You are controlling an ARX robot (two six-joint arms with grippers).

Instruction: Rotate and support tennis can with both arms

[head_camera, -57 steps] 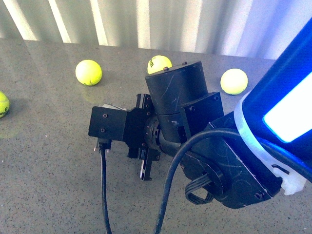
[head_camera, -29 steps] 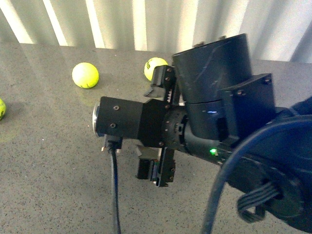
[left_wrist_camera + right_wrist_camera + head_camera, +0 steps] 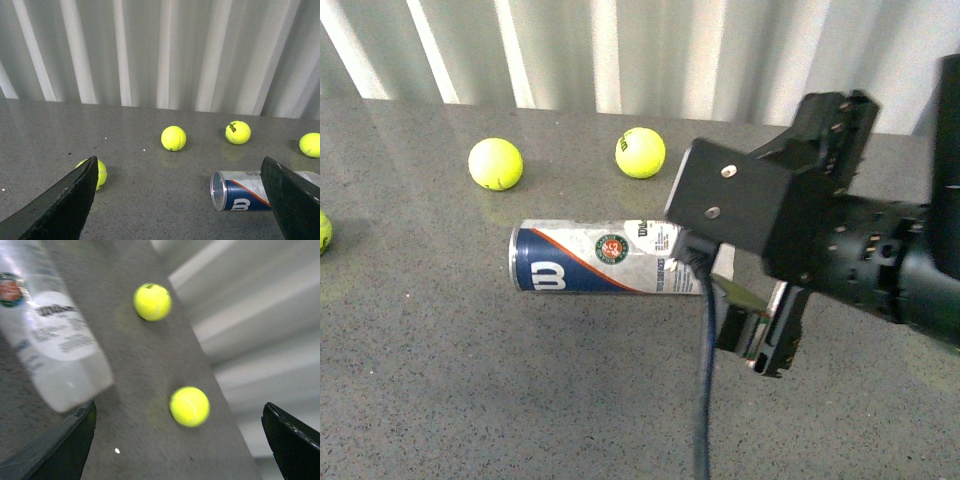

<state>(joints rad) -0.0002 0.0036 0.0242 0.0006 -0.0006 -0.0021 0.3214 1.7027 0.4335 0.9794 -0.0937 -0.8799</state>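
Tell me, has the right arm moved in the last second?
Yes. The right arm swung rightward, past the tennis ball behind the tennis can, uncovering the can.

Tabletop (image 3: 430,390): grey stone-look surface, finely speckled, with a faint sheen, running back to the wall. Wall (image 3: 570,45): pale corrugated panel with vertical ribs in alternating white and grey bands, meeting the tabletop's far edge. Light: bright and cool, catching the rib crests, with soft reflections on the tabletop near the wall.
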